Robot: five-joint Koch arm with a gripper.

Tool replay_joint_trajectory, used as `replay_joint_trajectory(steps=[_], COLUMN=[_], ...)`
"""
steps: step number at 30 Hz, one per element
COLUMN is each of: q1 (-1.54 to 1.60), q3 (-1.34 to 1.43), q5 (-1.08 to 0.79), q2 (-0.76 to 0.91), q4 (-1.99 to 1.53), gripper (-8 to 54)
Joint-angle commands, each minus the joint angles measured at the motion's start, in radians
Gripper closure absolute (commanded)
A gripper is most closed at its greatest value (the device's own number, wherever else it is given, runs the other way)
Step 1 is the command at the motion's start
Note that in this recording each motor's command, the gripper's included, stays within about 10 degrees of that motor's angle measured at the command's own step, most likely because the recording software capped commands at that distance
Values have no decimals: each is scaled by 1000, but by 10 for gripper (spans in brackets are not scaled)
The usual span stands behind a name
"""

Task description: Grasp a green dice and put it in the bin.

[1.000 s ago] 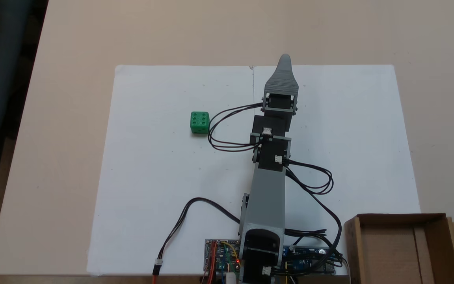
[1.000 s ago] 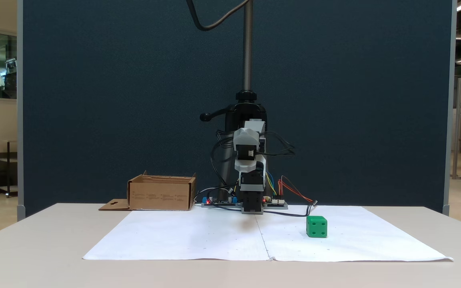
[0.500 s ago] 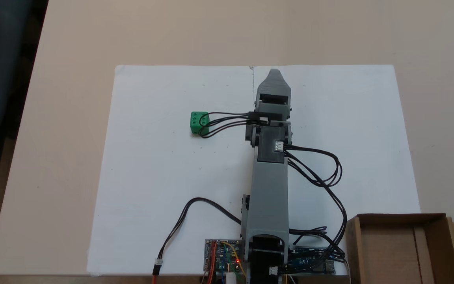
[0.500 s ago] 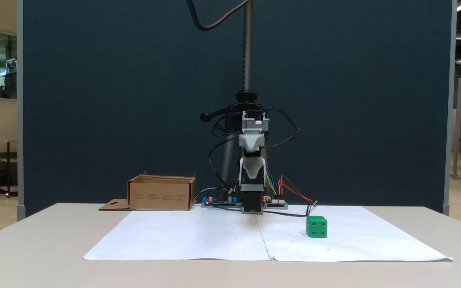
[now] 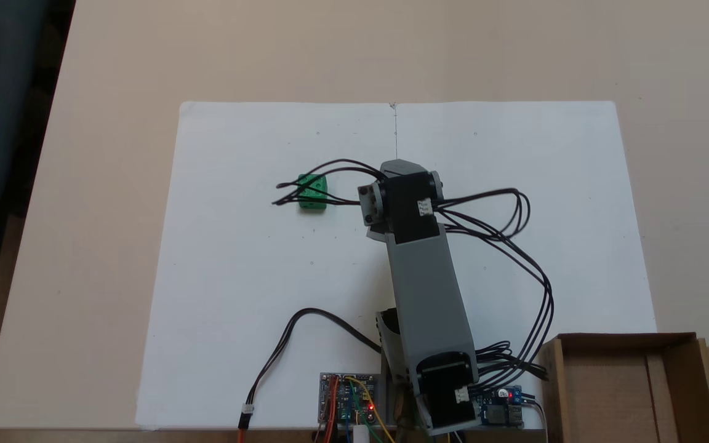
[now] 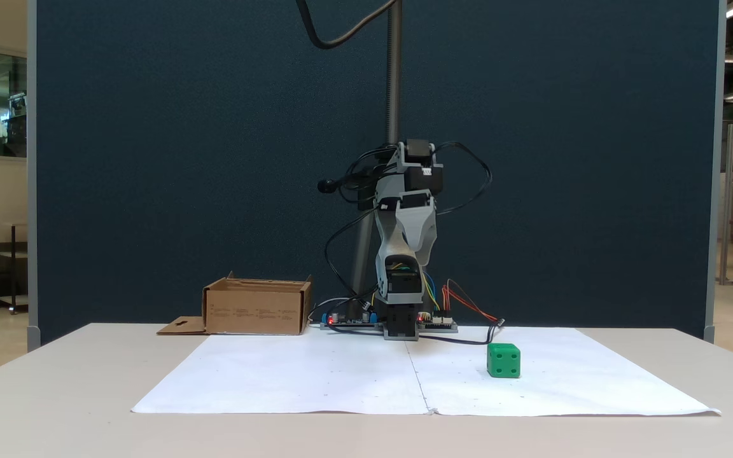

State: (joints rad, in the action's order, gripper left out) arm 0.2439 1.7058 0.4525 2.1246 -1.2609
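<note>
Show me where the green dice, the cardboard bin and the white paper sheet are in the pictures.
green dice [image 6: 503,361]: fixed view from the front, on its front face.
bin [image 5: 620,339]: fixed view from above, on its far wall's rim.
white paper sheet [image 5: 237,258]: fixed view from above, on a bare part.

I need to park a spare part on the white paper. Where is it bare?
The white paper is bare left of the arm below the green dice, and along its far edge. Near the circuit boards and bin, cables crowd it.
</note>
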Motion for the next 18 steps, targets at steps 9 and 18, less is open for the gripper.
replay_joint_trajectory(steps=[9, 18], q1=[181, 225], q3=[-132, -273], q5=[149, 164], q2=[-183, -304], q4=[-66, 107], gripper=[29, 30])
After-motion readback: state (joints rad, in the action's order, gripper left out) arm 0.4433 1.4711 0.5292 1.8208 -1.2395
